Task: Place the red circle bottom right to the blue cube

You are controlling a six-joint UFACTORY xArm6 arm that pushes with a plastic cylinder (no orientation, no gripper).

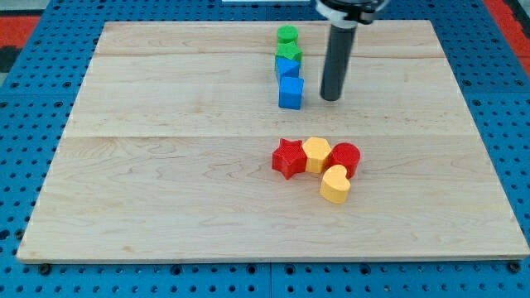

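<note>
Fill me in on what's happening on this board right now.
My tip sits just to the view's right of the blue cube, touching no block. The red circle I must move lies lower down, clustered with a red star, a yellow block and a yellow heart. It is not yet placed.
</note>
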